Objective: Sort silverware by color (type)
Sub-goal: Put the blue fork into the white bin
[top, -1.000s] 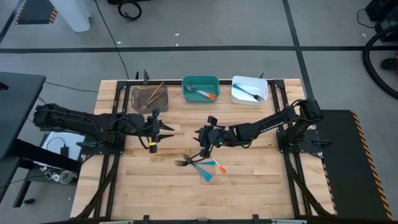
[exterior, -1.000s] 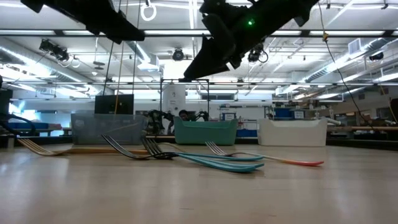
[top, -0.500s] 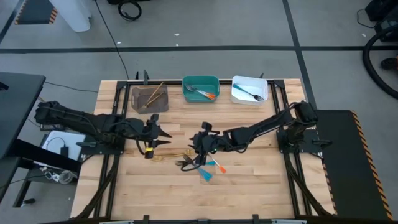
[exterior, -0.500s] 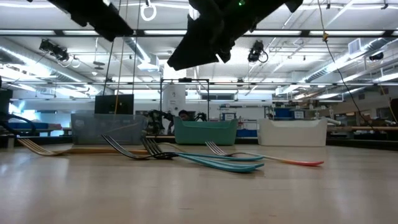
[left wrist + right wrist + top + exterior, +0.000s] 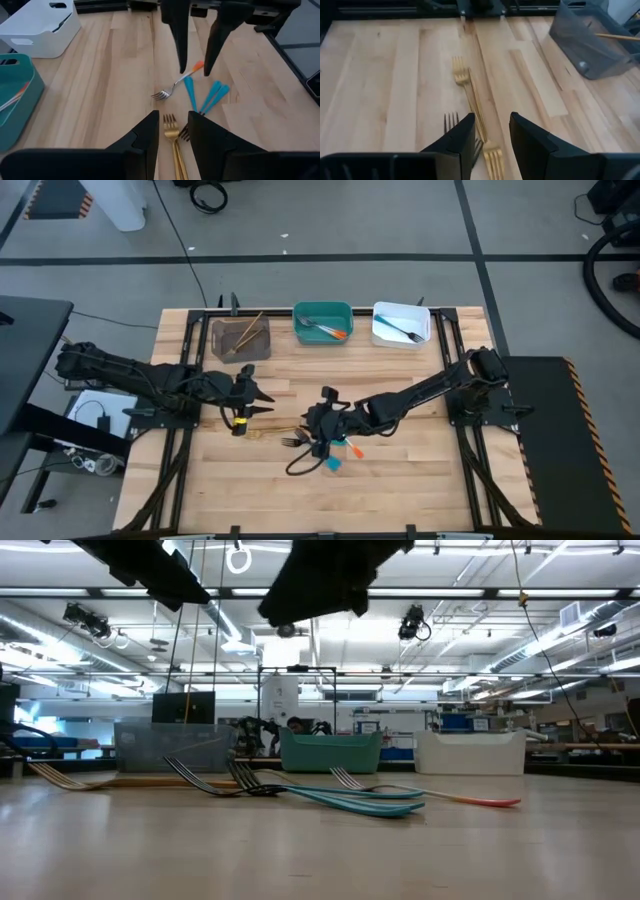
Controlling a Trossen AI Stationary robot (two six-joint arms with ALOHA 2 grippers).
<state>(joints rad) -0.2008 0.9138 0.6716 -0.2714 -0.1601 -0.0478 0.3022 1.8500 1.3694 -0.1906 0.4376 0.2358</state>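
Several forks point(image 5: 300, 438) lay unsorted mid-desk point(image 5: 400, 480) as the right tool point(image 5: 322, 423), jaws spread and empty, hovered above them; descending to pinch one seemed next.

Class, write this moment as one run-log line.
right gripper: open, over loose silverware | left gripper: open, empty, above gold forks | teal bin: two pieces
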